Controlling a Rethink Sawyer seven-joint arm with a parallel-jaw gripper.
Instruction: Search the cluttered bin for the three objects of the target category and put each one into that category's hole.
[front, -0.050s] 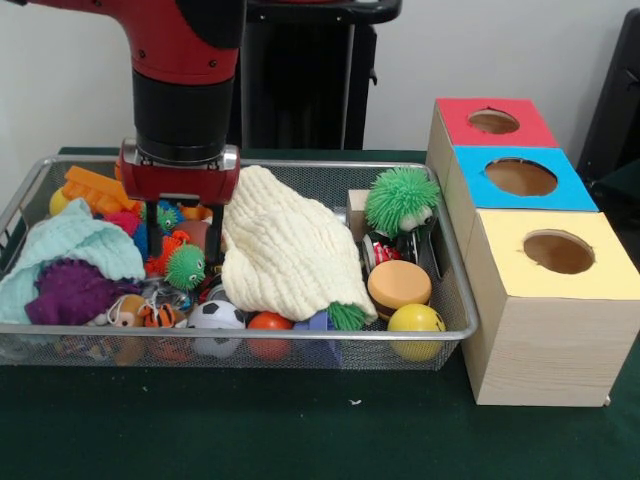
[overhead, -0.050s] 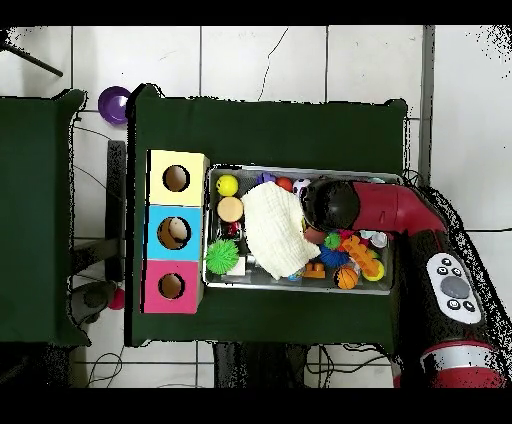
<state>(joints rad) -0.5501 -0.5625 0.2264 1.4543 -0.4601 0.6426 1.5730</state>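
Bin (front, -0.050s: 455, 300) clutter lies behind the gripper (front, -0.050s: 180, 235) tips, lowered beside the cream cloth (front, -0.050s: 285, 250) to search; its jaws are open.

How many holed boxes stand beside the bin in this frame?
3, in a row along the bin: the yellow box nearest the front camera, the blue box in the middle, and the red box farthest. None looks hidden.
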